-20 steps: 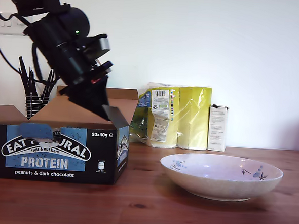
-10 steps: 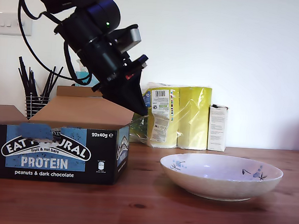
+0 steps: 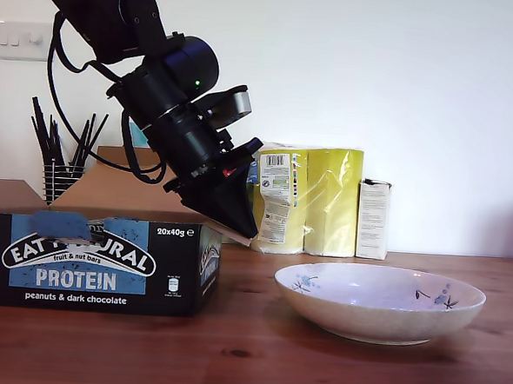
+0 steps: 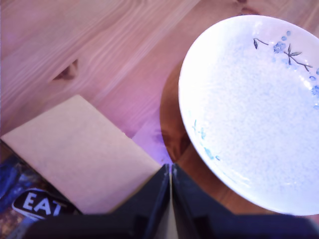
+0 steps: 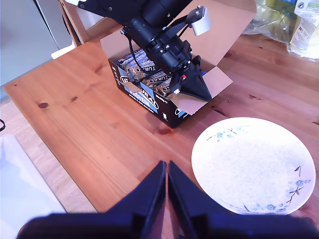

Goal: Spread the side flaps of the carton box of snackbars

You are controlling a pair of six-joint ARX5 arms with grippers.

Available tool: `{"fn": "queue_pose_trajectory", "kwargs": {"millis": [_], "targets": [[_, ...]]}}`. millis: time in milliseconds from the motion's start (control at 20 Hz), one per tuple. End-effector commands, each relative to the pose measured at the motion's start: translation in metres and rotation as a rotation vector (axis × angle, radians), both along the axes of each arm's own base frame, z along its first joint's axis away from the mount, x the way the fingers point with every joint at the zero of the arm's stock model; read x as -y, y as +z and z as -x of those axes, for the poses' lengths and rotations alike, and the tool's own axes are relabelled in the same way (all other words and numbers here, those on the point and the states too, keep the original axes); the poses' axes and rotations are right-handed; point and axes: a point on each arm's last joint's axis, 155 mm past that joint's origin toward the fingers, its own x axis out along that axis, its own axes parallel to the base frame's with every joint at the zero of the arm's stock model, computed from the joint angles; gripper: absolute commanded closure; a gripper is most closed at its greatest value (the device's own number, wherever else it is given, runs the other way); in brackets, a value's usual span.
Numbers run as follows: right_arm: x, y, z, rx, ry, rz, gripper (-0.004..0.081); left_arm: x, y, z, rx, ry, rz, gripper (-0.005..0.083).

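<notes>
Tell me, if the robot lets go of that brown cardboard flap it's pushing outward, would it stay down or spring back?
Probably it springs back partly. The side flap looks like thin, stiff cardboard hinged on one fold, still flat under my first gripper. It seems light, so little would hold it down. The carton box of snackbars looks full, so likely stays put.

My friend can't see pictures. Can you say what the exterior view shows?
My first gripper holds a side flap of the snack bar box and bends it outward. A white bowl sits beside the box on the wooden table.
</notes>
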Motion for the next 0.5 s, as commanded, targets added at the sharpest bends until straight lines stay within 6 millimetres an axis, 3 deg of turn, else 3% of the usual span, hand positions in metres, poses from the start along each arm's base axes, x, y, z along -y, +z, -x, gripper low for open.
{"fn": "queue_pose_trajectory", "kwargs": {"millis": [0,150,450], "targets": [[0.001,0.004,-0.001,0.016,-0.001,-0.002,0.0783,-0.004,-0.026,0.002,-0.043,0.009,-0.033,0.0793],[0.001,0.004,-0.001,0.016,-0.002,-0.002,0.0783,-0.003,-0.009,0.003,-0.019,0.004,-0.012,0.0793],[0.006,0.005,-0.011,0.038,-0.048,0.014,0.0783,-0.007,0.057,0.008,0.085,0.010,0.035,0.0793]]}}
